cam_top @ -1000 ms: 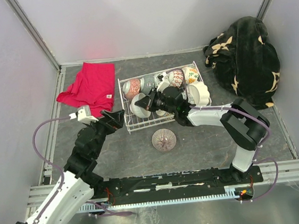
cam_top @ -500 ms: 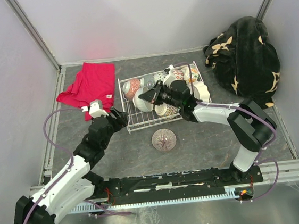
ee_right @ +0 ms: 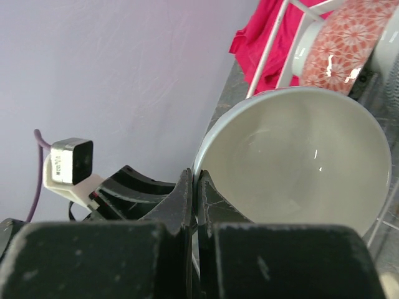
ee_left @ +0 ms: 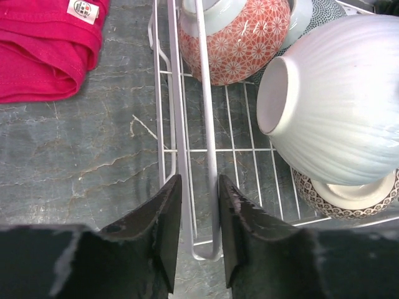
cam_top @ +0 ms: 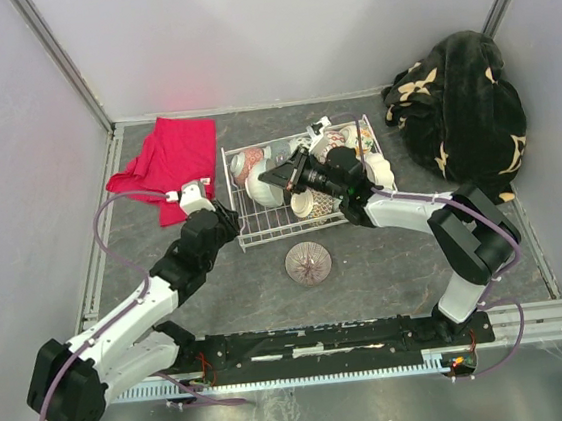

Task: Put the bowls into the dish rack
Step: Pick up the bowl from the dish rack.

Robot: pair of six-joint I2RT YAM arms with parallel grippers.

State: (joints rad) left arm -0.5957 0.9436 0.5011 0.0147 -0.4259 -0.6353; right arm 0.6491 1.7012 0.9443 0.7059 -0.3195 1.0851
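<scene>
We find the right gripper [ee_right: 194,180] clenched on the white bowl [ee_right: 299,156] by its rim. The left gripper [ee_left: 198,187] straddles the dish rack [ee_left: 206,124] rim wires; whether it grips them we cannot tell.

One rectangular white wire dish rack [cam_top: 268,232], one crumpled red cloth [cam_top: 170,162], one black floral blanket [cam_top: 462,116] and two robot arms, the left arm [cam_top: 137,321] and the right arm [cam_top: 412,212]. Small round ceramic bowls [cam_top: 359,140]: at least six crowd the rack, exact tally unclear, including one red-lattice bowl [ee_left: 243,43] and one ribbed white bowl [ee_left: 336,106]; one more, a dark-patterned bowl [cam_top: 309,263], sits outside it.
</scene>
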